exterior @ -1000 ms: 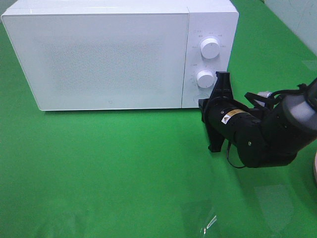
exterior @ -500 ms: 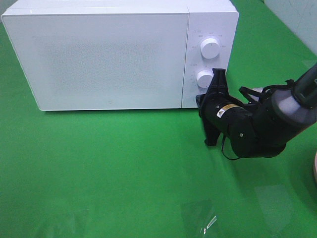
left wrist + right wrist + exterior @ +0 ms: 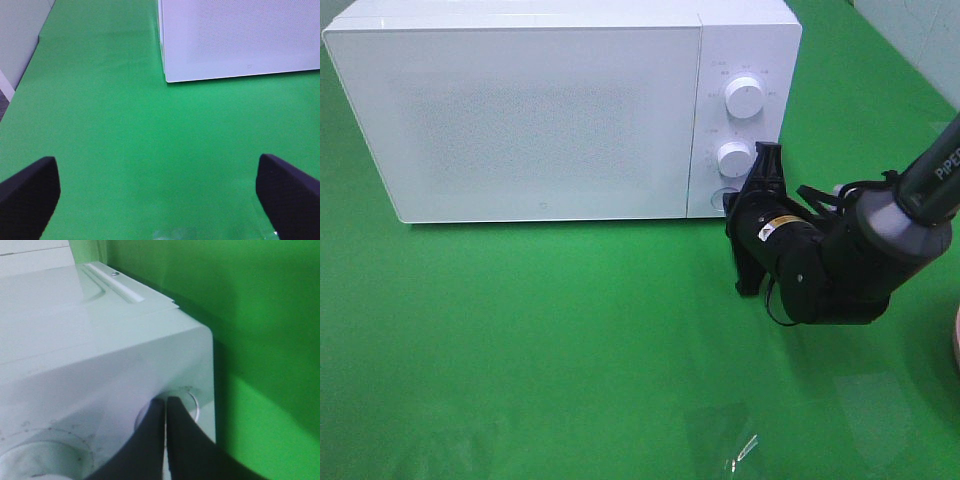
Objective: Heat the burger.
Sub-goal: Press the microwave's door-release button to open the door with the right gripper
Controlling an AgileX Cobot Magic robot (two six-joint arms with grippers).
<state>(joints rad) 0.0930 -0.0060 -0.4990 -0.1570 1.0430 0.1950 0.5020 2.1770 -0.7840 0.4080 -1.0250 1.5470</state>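
The burger is out of view. A white microwave (image 3: 540,110) stands at the back of the green table with its door closed. My right gripper (image 3: 731,203) is shut, and its tips press against the round button (image 3: 190,401) at the bottom corner of the control panel. In the right wrist view, the right gripper (image 3: 165,405) shows both dark fingers together on that button, holding nothing. The left gripper (image 3: 160,192) is open and empty, held high out of the head view, with bare green cloth and the microwave's left corner (image 3: 167,77) below it.
Two white knobs (image 3: 745,98) (image 3: 734,158) sit above the button on the panel. A sliver of a pale pink rim (image 3: 956,345) shows at the right edge. A small clear scrap (image 3: 745,448) lies on the cloth near the front.
The right gripper pushed in toward the panel's lower corner, then eased back slightly to the right, still shut at the button. The door stays closed. The left gripper has not changed.
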